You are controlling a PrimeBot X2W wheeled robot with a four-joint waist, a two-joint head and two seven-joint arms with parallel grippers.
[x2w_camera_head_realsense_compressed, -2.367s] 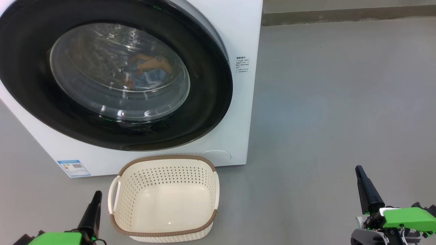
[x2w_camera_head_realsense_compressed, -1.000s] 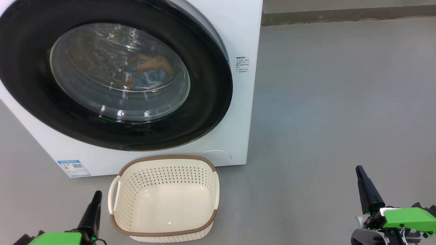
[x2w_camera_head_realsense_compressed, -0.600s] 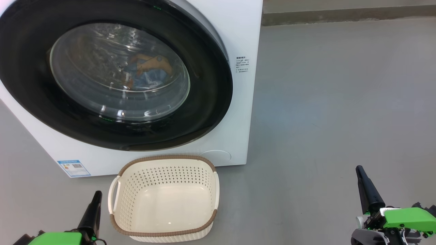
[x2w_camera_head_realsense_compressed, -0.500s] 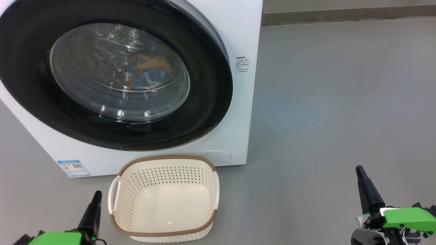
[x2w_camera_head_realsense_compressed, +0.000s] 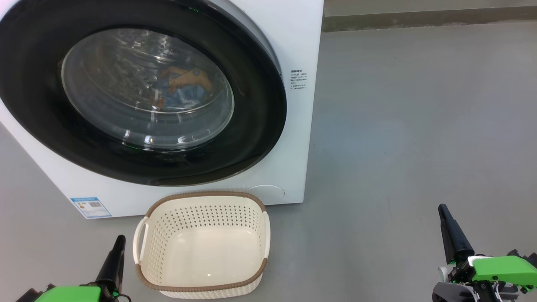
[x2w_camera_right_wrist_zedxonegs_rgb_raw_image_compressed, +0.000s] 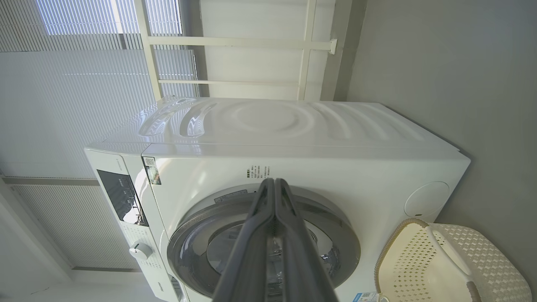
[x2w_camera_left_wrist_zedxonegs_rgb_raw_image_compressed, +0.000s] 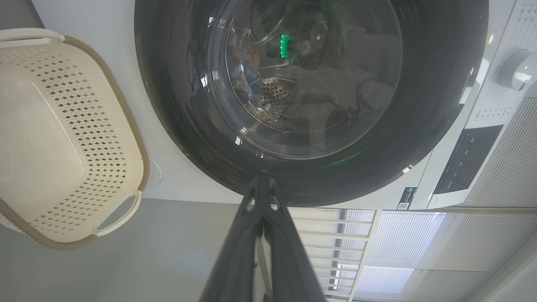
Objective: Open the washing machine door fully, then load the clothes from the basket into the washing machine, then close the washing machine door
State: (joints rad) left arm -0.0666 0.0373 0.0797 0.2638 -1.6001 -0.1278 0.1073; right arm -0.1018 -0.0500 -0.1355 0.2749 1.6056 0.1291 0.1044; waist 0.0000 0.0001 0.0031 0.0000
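**Load Showing Inside the Drum, Door Sitting Flush, Both Pincers Closed and Empty**

Risks, nearest first. The left pincer [x2w_camera_head_realsense_compressed: 120, 239] is sitting at the lower left of the head view, just beside the near-left handle of the basket [x2w_camera_head_realsense_compressed: 201, 194] but apart from it. A careless sideways swing of that arm would be knocking the light, empty basket across the floor [x2w_camera_head_realsense_compressed: 419, 126].

Beyond it, the basket is standing just in front of the washing machine [x2w_camera_head_realsense_compressed: 302, 42], below the washing machine door [x2w_camera_head_realsense_compressed: 260, 117]. The door is lying flush against the front in the head and right wrist views, yet whether it is latching cannot be told. If it is only resting shut, it could be swinging open and the closing step would be failing.

Farthest in, the clothes [x2w_camera_head_realsense_compressed: 182, 86] are showing through the glass as an orange and blue bundle right of the centre of the bowl. The black rim is hiding whether any fabric is trapped at the door's edge. On this evidence, all three steps are appearing complete.

Pose. Both arms are holding low at the bottom edge of the head view, well short of the machine. The left pincer is pointing up the frame, fingers pressed together, carrying nothing. The right pincer [x2w_camera_head_realsense_compressed: 442, 212] is sitting at the lower right, well apart from basket and machine, and is leaning slightly toward the upper left. Its fingers are likewise together and empty. In each wrist view the two fingers are meeting at the tips and aiming toward the door.
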